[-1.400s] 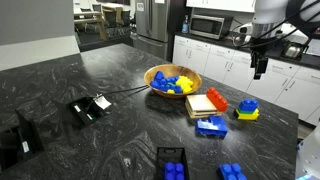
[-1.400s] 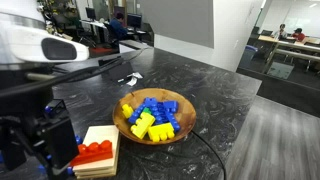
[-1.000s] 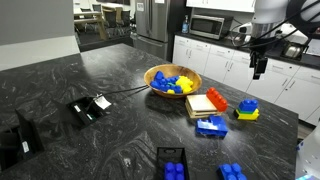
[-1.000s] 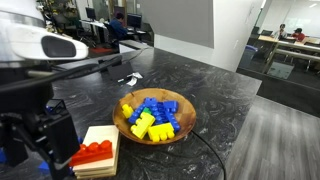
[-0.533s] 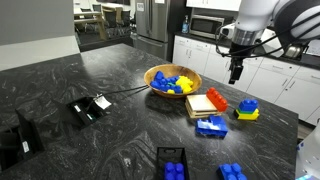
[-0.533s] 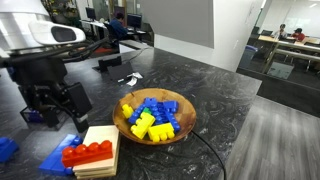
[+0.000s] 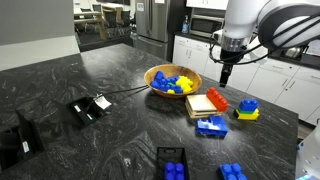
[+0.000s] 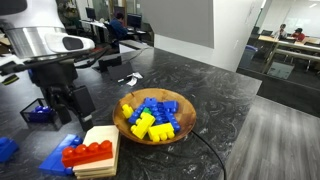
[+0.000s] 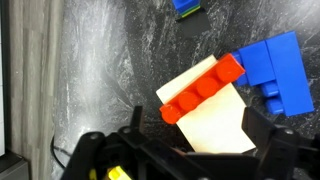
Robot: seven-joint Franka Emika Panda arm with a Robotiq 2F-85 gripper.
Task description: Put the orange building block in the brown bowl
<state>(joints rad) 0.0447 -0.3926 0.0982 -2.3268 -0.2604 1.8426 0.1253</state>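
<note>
Claw [image 7: 224, 80]: fingers spread apart, nothing held, hanging above the worktop [image 7: 120, 120].
Orange building block [image 9: 203, 88]: below the claw and clear of it, between the fingers' line in the wrist view, lying on the near edge of a tan slab [image 9: 215, 120].
Brown bowl [image 7: 172, 70]: off to one side of the claw, beyond the slab, holding blue and yellow bricks.
Blue bricks [image 9: 275, 70]: beside the slab, touching the orange block's end.
</note>
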